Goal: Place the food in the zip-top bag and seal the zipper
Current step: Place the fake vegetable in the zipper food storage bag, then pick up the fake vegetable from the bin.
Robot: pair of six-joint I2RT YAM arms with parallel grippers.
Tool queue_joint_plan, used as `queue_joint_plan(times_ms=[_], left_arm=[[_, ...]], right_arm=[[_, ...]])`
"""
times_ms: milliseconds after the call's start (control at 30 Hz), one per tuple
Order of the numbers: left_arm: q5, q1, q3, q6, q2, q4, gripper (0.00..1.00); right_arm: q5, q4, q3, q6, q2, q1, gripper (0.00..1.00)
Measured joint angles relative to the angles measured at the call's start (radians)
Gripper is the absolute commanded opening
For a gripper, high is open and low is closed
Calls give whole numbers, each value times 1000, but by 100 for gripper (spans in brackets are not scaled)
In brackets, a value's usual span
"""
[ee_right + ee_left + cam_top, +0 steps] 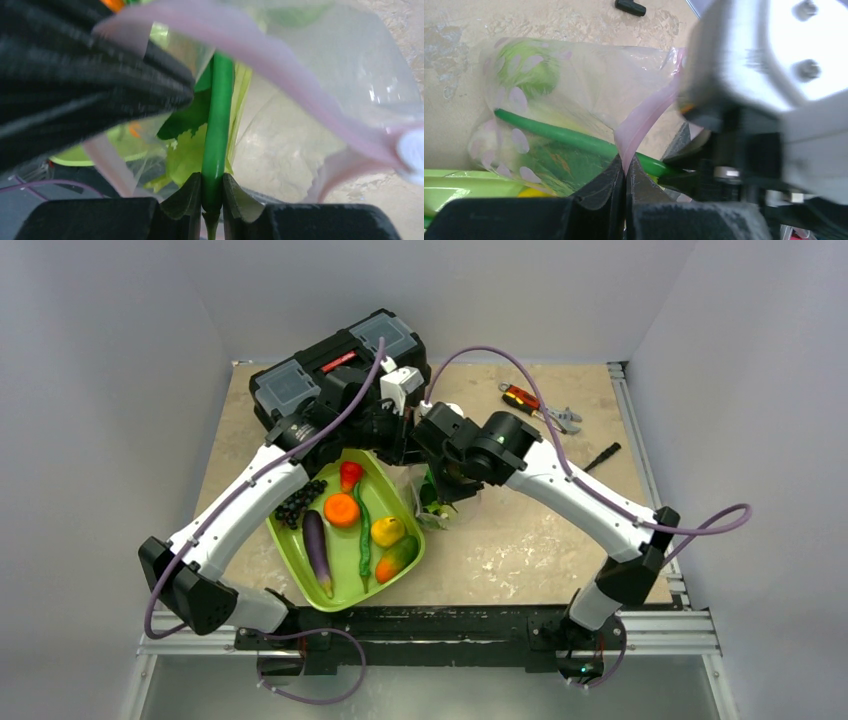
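The clear zip-top bag (589, 80) hangs from my left gripper beside the tray, its mouth held open. My left gripper (625, 172) is shut on the pink zipper (644, 117) strip at the mouth edge. My right gripper (212, 192) is shut on a long green bean (217, 125), which reaches through the mouth into the bag. Inside the bag are a leafy bok choy (187, 155) and a round green apple (531, 70). From above, the bag (432, 502) is mostly hidden under both wrists.
The lime-green tray (343, 565) left of the bag holds grapes (300, 502), an eggplant (318, 540), an orange (341, 510), another green bean (362, 530) and a yellow fruit (388, 531). A black toolbox (340, 365) stands at the back. Hand tools (540, 405) lie at the back right.
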Motion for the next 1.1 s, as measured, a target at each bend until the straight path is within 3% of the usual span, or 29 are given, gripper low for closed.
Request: queue_joint_plan(times_ms=[133,333,567,767,933,1100], left_arm=[[10,0,-2,-13,3,3,0],[2,9,-12,-22,4,24,0],[-17,19,-15,-24,4,28,0],[17,38,-15,-40,5,30,0],[32,58,-15,-44,10,30,0],[42,59,-15,-42,17,29,0]], right_arm=[[34,53,-5,-23,44,-14,24],[136,187,-45,-75,43,-19,53],[179,265,-78,-128,9,-26,59],[88,385,-150,-217,-156,-11,76],[-25,547,-291,-297,-363,178,78],[-80,706,-399,-331,-379,360,78]])
